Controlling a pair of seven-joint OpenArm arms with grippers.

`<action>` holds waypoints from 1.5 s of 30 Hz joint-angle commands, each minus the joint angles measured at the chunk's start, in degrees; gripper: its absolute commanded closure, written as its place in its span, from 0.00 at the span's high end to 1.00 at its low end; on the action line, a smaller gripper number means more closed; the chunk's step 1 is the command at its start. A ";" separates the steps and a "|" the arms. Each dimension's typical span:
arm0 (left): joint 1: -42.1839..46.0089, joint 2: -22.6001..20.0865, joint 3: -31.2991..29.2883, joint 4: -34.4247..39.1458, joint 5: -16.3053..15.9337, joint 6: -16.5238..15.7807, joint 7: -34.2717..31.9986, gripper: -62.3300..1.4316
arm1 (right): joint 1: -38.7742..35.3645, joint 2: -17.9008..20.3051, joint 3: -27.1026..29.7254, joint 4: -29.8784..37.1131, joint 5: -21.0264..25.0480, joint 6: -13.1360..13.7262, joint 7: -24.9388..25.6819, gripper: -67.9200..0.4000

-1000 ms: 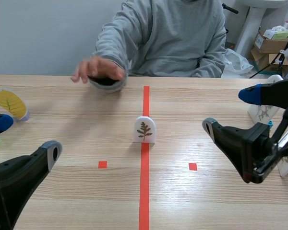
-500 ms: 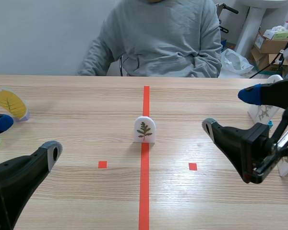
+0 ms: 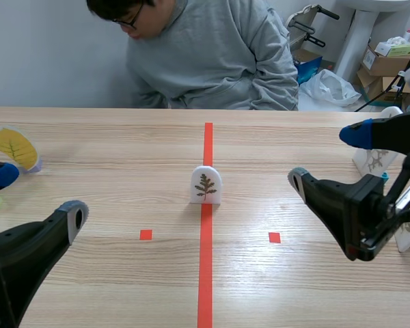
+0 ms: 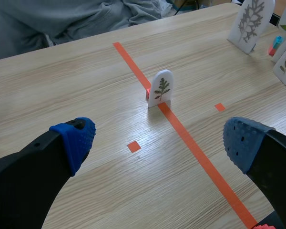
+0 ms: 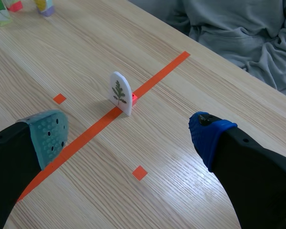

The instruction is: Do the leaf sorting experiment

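A white arched card with a dark green fern-like leaf stands upright on the orange-red centre line, also in the left wrist view and the right wrist view. My left gripper hangs open at the near left, well short of the card, nothing between its fingers. My right gripper is open at the near right, also apart from the card. Its fingers hold nothing.
A yellow leaf card stands at the far left edge. Several white leaf cards stand at the right edge. A person in a grey sweatshirt sits across the table, leaning to the picture's left.
The person's hand, which was over the table behind the card, has withdrawn, and the person now leans down to one side. Both grippers and the card have kept still.
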 commanded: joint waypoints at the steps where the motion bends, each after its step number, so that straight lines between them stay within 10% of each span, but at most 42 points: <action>1: -0.17 0.15 -0.15 0.09 -0.42 -0.11 -0.63 0.92 | 0.04 0.00 0.66 0.02 0.63 -0.22 0.85 0.76; 32: -0.17 0.15 -0.15 0.09 -0.42 -0.11 -0.66 0.92 | 1.75 0.04 0.66 -1.01 -5.53 -3.23 -4.31 0.77; 45: -0.17 0.20 -0.15 0.09 -0.42 -0.11 -0.61 0.92 | 28.48 7.34 -9.84 -28.30 -6.32 5.70 -1.11 0.77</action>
